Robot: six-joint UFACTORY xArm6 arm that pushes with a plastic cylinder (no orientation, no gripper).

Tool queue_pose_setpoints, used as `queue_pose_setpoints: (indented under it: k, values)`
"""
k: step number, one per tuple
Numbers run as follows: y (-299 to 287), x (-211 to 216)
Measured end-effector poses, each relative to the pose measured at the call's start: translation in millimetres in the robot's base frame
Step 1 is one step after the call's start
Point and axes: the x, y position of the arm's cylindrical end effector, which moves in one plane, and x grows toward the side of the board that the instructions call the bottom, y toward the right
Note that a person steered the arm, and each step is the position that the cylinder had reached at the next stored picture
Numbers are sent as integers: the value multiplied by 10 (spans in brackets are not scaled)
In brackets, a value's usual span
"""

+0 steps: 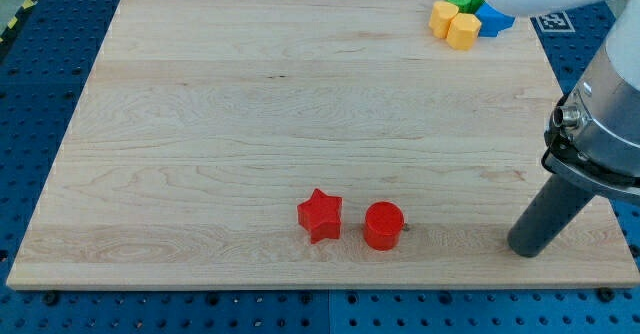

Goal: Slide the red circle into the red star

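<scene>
The red circle (pixel 383 225), a short glossy cylinder, sits near the board's (pixel 250 104) bottom edge, just right of the red star (pixel 320 215), a thin gap between. My tip (pixel 527 250) rests well right, holding nothing.

Red circle and red star, side by side near the board's bottom edge.

The red circle (pixel 383 225), a short upright cylinder, sits flat on the wood just to the view's right of the red star (pixel 320 215); a narrow gap separates them, and the star lies flat too.
</scene>
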Motion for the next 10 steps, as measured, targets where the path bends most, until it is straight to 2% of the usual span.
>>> queue_pose_setpoints:
  k: [6, 8, 9, 10]
  values:
    - [-1433, -218]
    - [-912, -218]
    - [-908, -408]
    - [-1174, -922]
